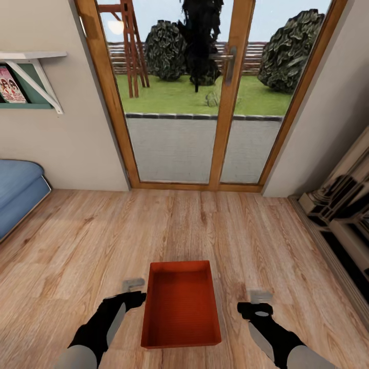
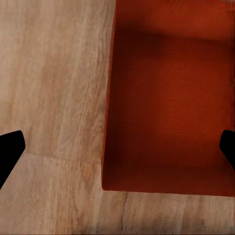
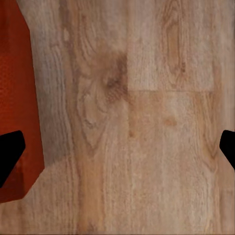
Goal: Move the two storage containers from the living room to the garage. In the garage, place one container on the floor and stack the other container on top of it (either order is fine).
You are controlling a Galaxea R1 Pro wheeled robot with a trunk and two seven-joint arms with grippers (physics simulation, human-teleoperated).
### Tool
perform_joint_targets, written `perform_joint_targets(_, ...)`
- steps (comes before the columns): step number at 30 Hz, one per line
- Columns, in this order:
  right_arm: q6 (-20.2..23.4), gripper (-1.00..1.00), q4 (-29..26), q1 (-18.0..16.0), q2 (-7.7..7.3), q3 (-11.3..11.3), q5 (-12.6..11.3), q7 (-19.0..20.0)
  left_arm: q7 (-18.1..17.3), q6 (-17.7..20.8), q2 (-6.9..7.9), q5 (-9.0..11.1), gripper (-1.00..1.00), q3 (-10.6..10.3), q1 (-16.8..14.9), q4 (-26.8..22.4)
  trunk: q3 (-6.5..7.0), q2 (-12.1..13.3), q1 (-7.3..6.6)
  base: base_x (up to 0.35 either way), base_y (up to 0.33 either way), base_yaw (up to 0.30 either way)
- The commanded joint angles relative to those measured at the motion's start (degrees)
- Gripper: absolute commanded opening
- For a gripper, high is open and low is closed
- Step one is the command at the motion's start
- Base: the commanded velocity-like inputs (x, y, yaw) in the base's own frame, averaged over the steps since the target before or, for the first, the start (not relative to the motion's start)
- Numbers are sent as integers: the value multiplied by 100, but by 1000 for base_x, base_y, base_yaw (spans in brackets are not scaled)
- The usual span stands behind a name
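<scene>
One orange-red storage container (image 1: 180, 307) lies lidless and empty on the living room's light wood-plank floor, close in front of me. My left gripper (image 1: 134, 285) hangs just beside its left wall, pointing down. In the left wrist view the left gripper (image 2: 117, 152) is open, its fingers spread across that wall of the container (image 2: 166, 98). My right gripper (image 1: 260, 298) hovers a short way off the bin's right side. In the right wrist view the right gripper (image 3: 117, 154) is open above bare planks, with the container (image 3: 14, 98) at the frame's edge beside one fingertip.
Wood-framed glass doors (image 1: 195, 102) stand ahead, with a garden beyond. A blue cushioned seat (image 1: 18, 189) sits at the left under a wall shelf (image 1: 31, 77). Dark furniture (image 1: 343, 220) lines the right wall. Plank floor (image 1: 77, 241) spreads around the bin.
</scene>
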Motion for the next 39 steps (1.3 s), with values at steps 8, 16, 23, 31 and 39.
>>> perform_joint_targets(8, -94, 100, 86, -449, 608, 46, -28, -270, 37, -3, -106, -38, 100, 9, -461, 556, -5, -2, 0, 0, 0, 0)
perform_joint_targets(16, -157, 100, 366, -627, 1005, 54, 1, -353, 85, -36, -152, -461, 100, 21, -580, 842, -5, -2, 0, 0, 0, 0)
perform_joint_targets(23, -443, 100, 807, -685, 1285, 71, 32, -335, 122, -60, -155, -510, 100, 24, -594, 988, -5, -2, 0, 0, 0, 0)
perform_joint_targets(31, -505, 100, 886, -690, 1299, 73, 45, -304, 132, -461, -165, -481, 100, 34, -595, 1145, -5, -2, 0, 0, 0, 0)
perform_joint_targets(39, -504, 100, 890, -690, 1331, 73, 345, -302, 134, -507, -164, -462, 100, 50, -595, 1166, -5, -2, 0, 0, 0, 0)
